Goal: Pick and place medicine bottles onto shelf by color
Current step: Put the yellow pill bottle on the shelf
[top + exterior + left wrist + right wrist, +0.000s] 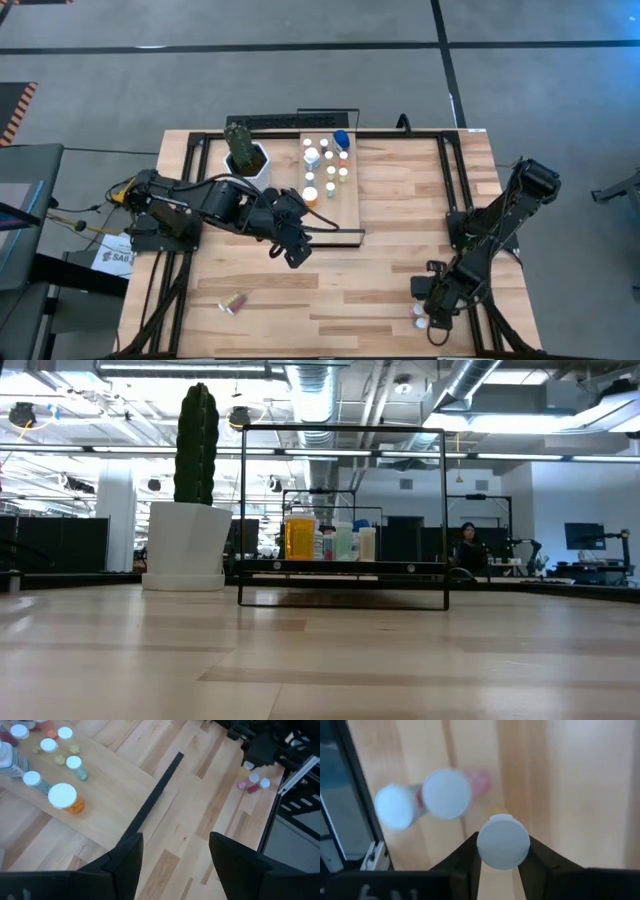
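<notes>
Looking at the lower right of the high view, the right gripper (503,851) has its fingers part open around a white-capped bottle (503,842) standing upright. The shelf (352,205) sits up and left at top centre. The left gripper (175,855) hangs released beside the shelf.

The light-wood desk (400,250) stands on a grey floor (200,80) crossed by dark lines. Beyond the desk's far edge lies an open workspace: exposed silver ducts (470,385) and long strip lights (540,456) overhead, dark monitors (585,536) to the side, and a seated person (468,545) behind the desk.
</notes>
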Robot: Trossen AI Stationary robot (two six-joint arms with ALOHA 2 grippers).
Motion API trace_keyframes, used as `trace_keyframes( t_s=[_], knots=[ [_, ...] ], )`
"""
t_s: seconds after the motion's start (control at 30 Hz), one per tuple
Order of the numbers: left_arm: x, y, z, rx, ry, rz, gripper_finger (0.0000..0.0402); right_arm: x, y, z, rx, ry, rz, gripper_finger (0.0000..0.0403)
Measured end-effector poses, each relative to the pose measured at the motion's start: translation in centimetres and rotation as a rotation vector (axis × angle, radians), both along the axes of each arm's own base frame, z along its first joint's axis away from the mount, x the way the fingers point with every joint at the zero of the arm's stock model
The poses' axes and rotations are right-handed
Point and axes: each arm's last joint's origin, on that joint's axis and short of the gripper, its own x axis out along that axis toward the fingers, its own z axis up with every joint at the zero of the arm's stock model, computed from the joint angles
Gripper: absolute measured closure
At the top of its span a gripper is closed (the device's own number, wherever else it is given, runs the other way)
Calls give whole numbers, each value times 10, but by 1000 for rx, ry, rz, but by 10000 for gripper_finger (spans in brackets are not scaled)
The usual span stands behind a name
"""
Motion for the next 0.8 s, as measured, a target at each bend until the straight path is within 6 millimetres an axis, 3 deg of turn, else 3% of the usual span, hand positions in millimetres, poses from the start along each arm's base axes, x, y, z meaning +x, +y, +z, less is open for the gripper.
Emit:
trace_keyframes(
  t_s=[0.2, 0.37, 0.57, 0.8],
  knots=[
    [-3, -9, 0, 3, 2, -31, 187, 15, -26, 3, -113, 64, -102, 278],
    [-6, -18, 0, 3, 0, -60, 187, 39, -55, 8, -156, 50, -161, 278],
    [-11, -30, 0, 7, -6, -87, 187, 75, -91, 31, -148, -39, -171, 278],
    [-14, -33, 0, 72, -12, -54, 187, 95, -139, 60, -200, -48, -151, 278]
  ],
)
